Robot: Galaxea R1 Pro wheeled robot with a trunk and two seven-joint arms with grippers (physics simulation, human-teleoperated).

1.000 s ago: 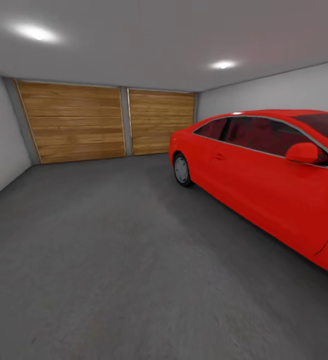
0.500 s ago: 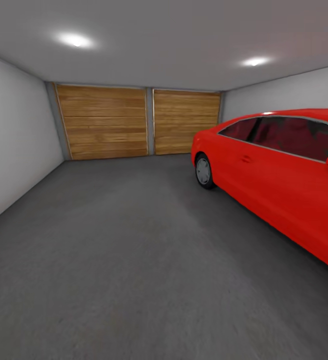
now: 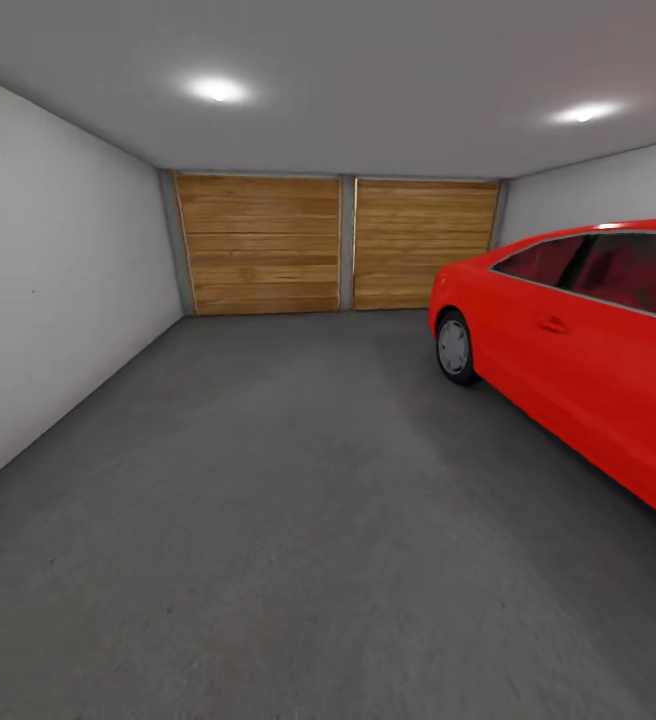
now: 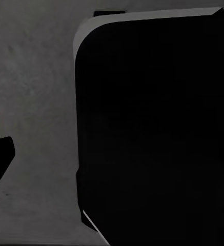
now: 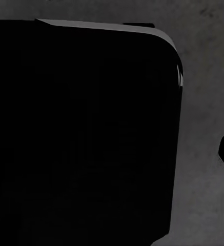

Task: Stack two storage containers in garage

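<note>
**In the Garage, No Bins to See**

The robot looks out over a big bare garage. The grey concrete floor (image 3: 268, 520) is the biggest thing here. It is rough and speckled, and it spreads wide in front of the robot. I think this open patch is a good spot to set a bin down.

A plain white wall (image 3: 48, 290) runs along the left side. A red car (image 3: 588, 350) is parked on the right, close to the other wall, so the middle stays free. At the far end stand two wooden roll doors (image 3: 338, 243), side by side and pulled down shut. Two small lamps (image 3: 218, 90) glow in the grey ceiling.

I cannot spot the two orange-red storage containers from here.

Each wrist camera looks down at the grey floor past a big black shape (image 4: 153, 128), so the arms seem to hang low beside the body. I cannot tell if either gripper is open or closed.
</note>
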